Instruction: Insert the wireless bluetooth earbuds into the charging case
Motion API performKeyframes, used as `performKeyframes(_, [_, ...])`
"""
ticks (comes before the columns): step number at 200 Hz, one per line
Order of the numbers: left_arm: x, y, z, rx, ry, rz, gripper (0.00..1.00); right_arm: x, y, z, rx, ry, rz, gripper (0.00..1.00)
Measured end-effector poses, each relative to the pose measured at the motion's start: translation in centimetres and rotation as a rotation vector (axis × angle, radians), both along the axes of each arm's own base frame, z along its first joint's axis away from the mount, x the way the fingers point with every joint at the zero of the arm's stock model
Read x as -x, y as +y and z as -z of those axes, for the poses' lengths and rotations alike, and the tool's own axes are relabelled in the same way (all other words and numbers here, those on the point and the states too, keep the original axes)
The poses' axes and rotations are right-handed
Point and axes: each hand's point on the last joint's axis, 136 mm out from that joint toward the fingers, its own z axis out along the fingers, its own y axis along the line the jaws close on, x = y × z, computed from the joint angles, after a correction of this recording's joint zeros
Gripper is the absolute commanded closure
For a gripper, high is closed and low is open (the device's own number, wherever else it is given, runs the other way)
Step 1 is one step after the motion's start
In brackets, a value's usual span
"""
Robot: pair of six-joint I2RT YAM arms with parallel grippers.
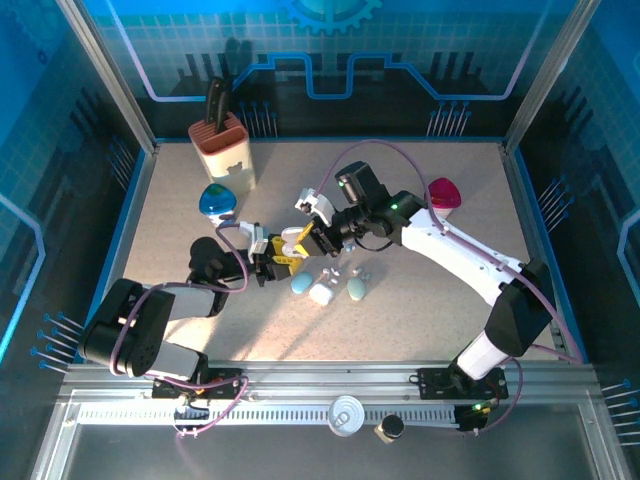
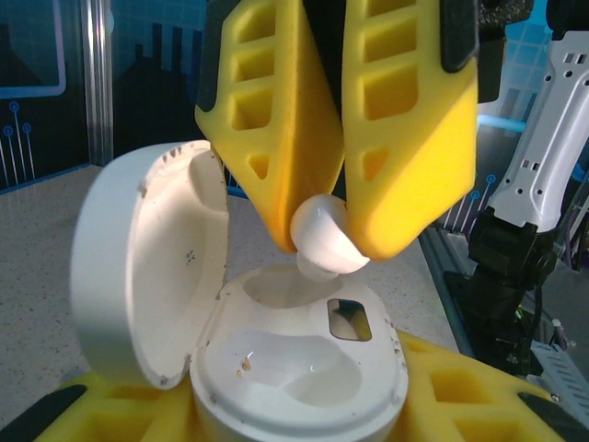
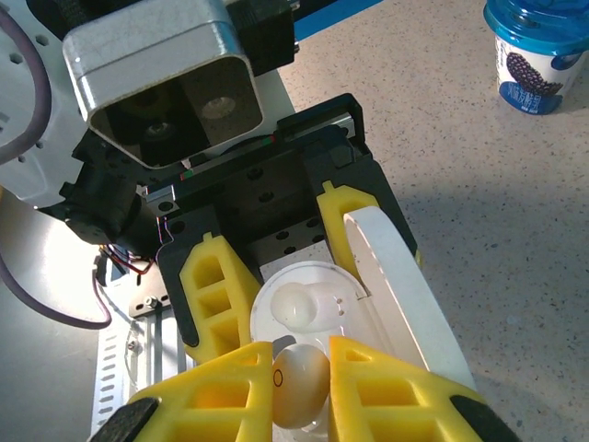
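My left gripper [image 2: 299, 410] is shut on the base of a white charging case [image 2: 304, 368], whose lid [image 2: 147, 258] stands open to the left. From above, my right gripper [image 3: 302, 376] is shut on a glossy white earbud [image 2: 324, 241], and the earbud's lower end sits at the mouth of the case's far socket [image 2: 276, 287]. The socket nearer the camera [image 2: 304, 373] looks bare. In the right wrist view the earbud [image 3: 299, 391] hangs over the case [image 3: 308, 308], between the right gripper's yellow fingers [image 3: 213, 285]. From overhead the two grippers meet mid-table: left gripper [image 1: 272, 258], right gripper [image 1: 305, 240].
Three pebble-shaped cases, pale blue [image 1: 301, 284], white [image 1: 322, 294] and green [image 1: 356, 289], lie just in front of the grippers. A blue cup [image 1: 217, 201] and a knife block [image 1: 222, 146] stand at the back left, a pink object [image 1: 445, 193] at the back right.
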Motion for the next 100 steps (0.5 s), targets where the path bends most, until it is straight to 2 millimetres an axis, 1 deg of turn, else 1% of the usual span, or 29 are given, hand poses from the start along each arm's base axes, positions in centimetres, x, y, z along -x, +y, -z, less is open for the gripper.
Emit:
performKeyframes(57, [-0.06,-0.01,0.34,0.002,0.054,0.002,0.62,-0.42,0.0,0.87,0.022,-0.064,-0.003,0.81])
performKeyframes(72, [-0.06,-0.01,0.35,0.003,0.061,0.002,0.62,-0.4,0.02,0.94,0.025,-0.069,-0.005,0.78])
performKeyframes(86, [-0.06,-0.01,0.35,0.005,0.067,0.002,0.62,-0.38,0.04,0.92,0.027,-0.076,-0.004,0.73])
performKeyframes(100, [-0.11,-0.01,0.32,0.006,0.071,0.001,0.62,-0.32,0.05,0.84,0.027,-0.078,-0.004,0.71])
